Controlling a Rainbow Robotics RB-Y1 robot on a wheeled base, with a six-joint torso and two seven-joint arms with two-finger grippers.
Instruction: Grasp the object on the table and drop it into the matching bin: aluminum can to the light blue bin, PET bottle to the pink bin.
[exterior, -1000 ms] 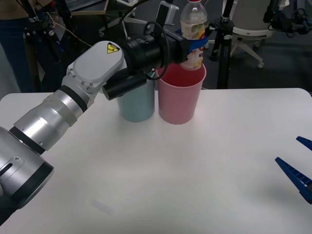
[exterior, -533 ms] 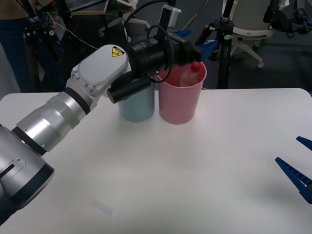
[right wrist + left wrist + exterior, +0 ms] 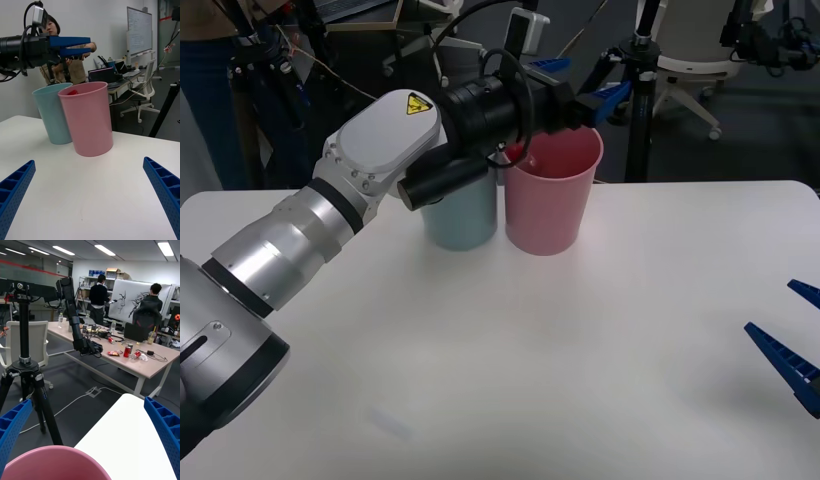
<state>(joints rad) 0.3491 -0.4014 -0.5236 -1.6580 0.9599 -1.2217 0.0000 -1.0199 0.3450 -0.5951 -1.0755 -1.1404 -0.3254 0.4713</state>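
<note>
Left gripper (image 3: pixel 580 88): fingers apart, above tall round pink plastic bin (image 3: pixel 552 195). Small red-capped clear plastic bottle (image 3: pixel 72 92): inside that bin. Right gripper (image 3: pixel 792 345): spread, idle low over white tabletop (image 3: pixel 600 340); advisable retreat lifts clear of the rim.

Pink bin (image 3: pixel 552 195), light blue bin (image 3: pixel 461 215), white table (image 3: pixel 580 350).

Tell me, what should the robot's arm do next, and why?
Probably pull the left hand back from above the tall round pink plastic bin. Its blue fingers are open and hold nothing, and a red cap peeks from inside that bin, so the drop looks done. The right hand waits open over the white table.
</note>
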